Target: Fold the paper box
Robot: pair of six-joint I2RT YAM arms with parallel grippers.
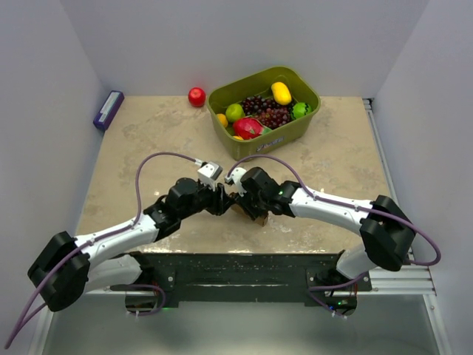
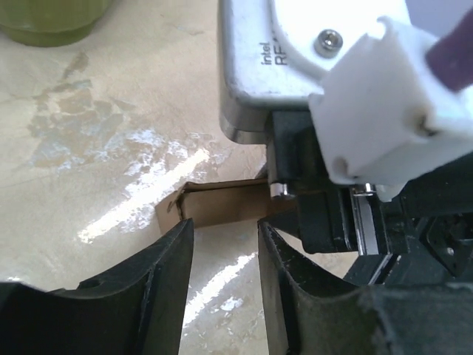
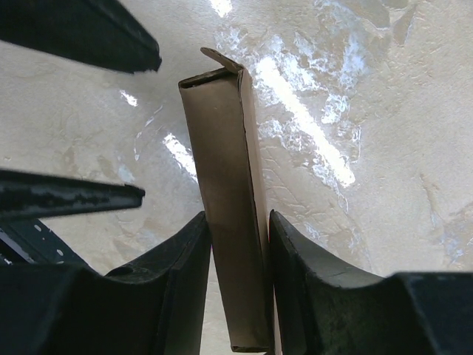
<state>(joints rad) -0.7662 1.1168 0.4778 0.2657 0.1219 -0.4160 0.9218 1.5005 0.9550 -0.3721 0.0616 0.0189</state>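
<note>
**A:** From above, where is the paper box (image 1: pixel 247 213)?

**B:** Mid-table, toward the near edge, and almost wholly hidden. Only a brown sliver shows under the right gripper (image 1: pixel 238 201), which meets the left gripper (image 1: pixel 220 201) nose to nose. Neither jaw gap can be read from up there. At the back stand the green bin (image 1: pixel 295 127) of fruit, a red apple (image 1: pixel 196 97) just beside it, and a purple box (image 1: pixel 109 109) by the left wall.

**A:** And the left wrist view?

**B:** The left gripper (image 2: pixel 225 237) stands parted, with bare table shining between its fingers (image 2: pixel 166 288). The box (image 2: pixel 222 205) sits just past their tips, and its far end is hidden behind the right gripper. I can't tell whether the tips touch it.

**A:** The right wrist?

**B:** The right gripper (image 3: pixel 238 222) is closing on the box (image 3: pixel 222 163), with a finger at each long side. The box is a narrow flattened sleeve with a small flap poking out at its far end. I can't tell whether it rests on the table. The left gripper's fingers (image 3: pixel 74 37) are at upper left, spread and partly cut off by the frame, and clear of the box.
</note>
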